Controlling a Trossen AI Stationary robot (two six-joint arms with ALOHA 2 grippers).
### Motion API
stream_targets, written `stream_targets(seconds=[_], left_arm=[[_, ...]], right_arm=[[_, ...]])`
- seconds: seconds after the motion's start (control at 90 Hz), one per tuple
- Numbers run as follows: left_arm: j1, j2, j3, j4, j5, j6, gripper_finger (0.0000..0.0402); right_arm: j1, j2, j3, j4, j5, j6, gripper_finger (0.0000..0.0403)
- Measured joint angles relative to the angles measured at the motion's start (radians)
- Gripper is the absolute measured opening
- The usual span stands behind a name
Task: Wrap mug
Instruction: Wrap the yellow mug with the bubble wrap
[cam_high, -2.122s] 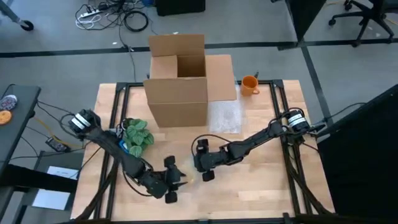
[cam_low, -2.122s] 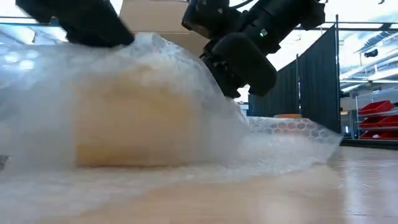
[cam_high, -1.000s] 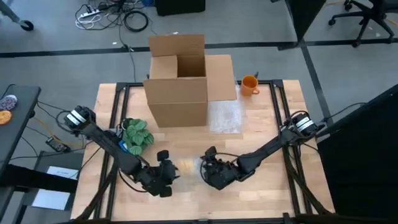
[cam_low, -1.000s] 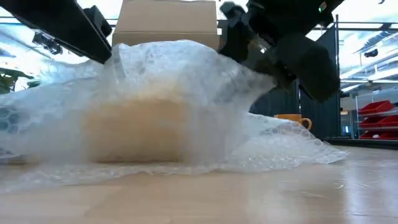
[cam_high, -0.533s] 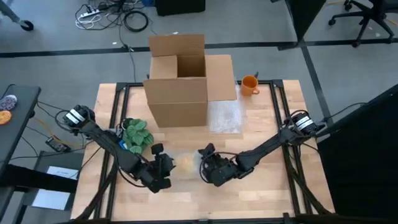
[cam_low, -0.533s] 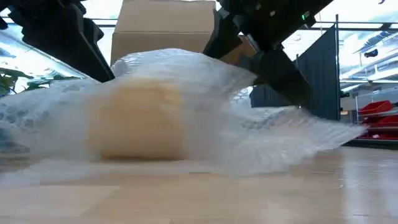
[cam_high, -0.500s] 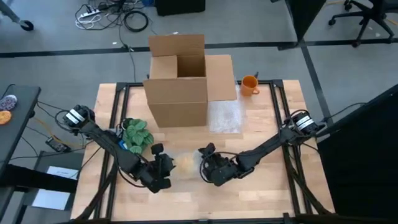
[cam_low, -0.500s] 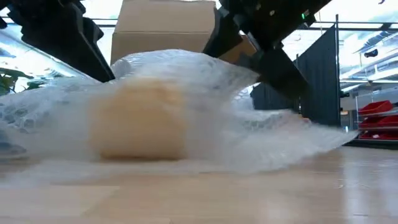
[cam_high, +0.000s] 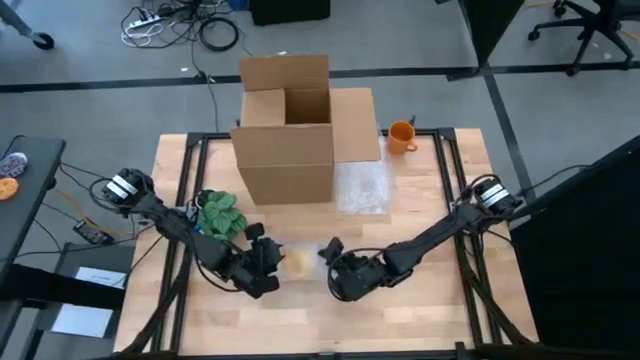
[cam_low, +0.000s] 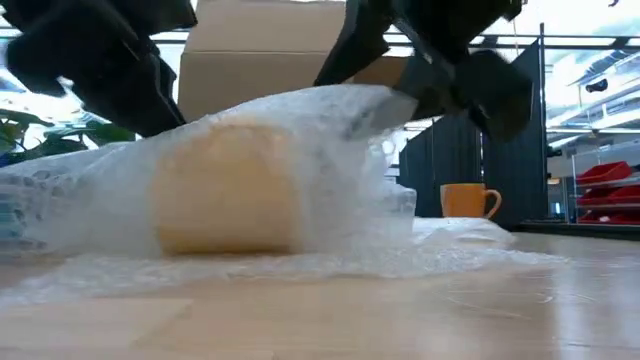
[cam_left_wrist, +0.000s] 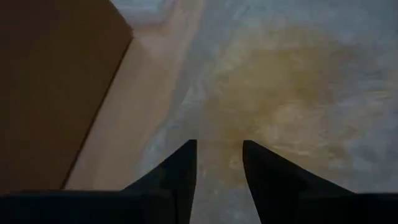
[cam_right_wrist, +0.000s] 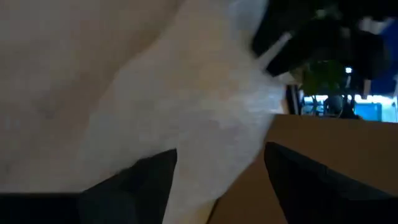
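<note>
At lower centre of the desk (cam_high: 420, 300), the pale mug (cam_low: 225, 195) sits under bubble wrap (cam_low: 330, 150). The left pincer (cam_high: 266, 262) is open beside it; the right pincer (cam_high: 333, 268) is open too. Behind stand a cardboard box (cam_high: 285, 130), an orange mug (cam_high: 401, 135) and a plant (cam_high: 220, 215).

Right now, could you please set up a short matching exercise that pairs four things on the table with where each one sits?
Things:
1. orange mug
2. cardboard box
3. green plant
4. bubble-wrapped mug

Places:
A. between the two grippers
B. far edge, right of the box
C. middle of the far side
D. left side, by the left arm

Pairs: 1-B, 2-C, 3-D, 4-A
</note>
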Motion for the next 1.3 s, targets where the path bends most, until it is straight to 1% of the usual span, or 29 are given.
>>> stream_targets(seconds=[0.111,0.2,0.344,0.533,0.622,0.7,0.767,0.844,0.922,0.978,1.011,1.078,1.178,1.3], left_arm=[[0.008,-0.001,-0.031,0.056,-0.003,0.002,0.0117],[0.013,-0.001,-0.037,0.082,0.002,0.017,0.0117],[0.017,0.0,-0.039,0.108,0.011,0.029,0.0117],[0.018,0.0,-0.039,0.123,0.024,0.03,0.0117],[0.018,0.0,-0.039,0.122,0.024,0.031,0.0117],[0.018,0.0,-0.04,0.124,0.024,0.031,0.0117],[0.019,0.001,-0.04,0.127,0.025,0.038,0.0117],[0.021,0.002,-0.04,0.133,0.027,0.054,0.0117],[0.021,0.002,-0.04,0.148,0.023,0.076,0.0117],[0.021,0.002,-0.04,0.149,0.02,0.088,0.0117],[0.021,0.002,-0.04,0.149,0.022,0.097,0.0117],[0.021,0.001,-0.037,0.142,0.023,0.117,0.0117],[0.021,-0.008,0.001,0.065,0.018,0.132,0.0117],[0.019,-0.039,0.085,-0.186,0.012,0.098,0.0117]], right_arm=[[-0.034,0.011,0.001,0.08,-0.005,-0.086,0.0224],[-0.059,0.024,0.002,0.153,-0.075,-0.147,0.0226],[-0.085,0.072,0.002,0.211,-0.148,-0.215,0.0226],[-0.1,0.142,0.002,0.285,-0.2,-0.223,0.0221],[-0.105,0.162,0.002,0.332,-0.216,-0.222,0.0212],[-0.108,0.163,0.001,0.355,-0.242,-0.214,0.0192],[-0.11,0.163,0.001,0.383,-0.267,-0.183,0.0164],[-0.111,0.163,0.001,0.411,-0.28,-0.166,0.0121],[-0.11,0.164,0.001,0.418,-0.293,-0.15,0.007],[-0.111,0.164,0.001,0.425,-0.296,-0.106,0.0033],[-0.111,0.164,0.002,0.431,-0.301,-0.077,0.0019],[-0.113,0.164,0.002,0.439,-0.308,-0.032,0.0015],[-0.11,0.164,0.002,0.448,-0.309,0.025,0.0013],[-0.096,0.161,0.001,0.458,-0.283,0.059,0.0005]])
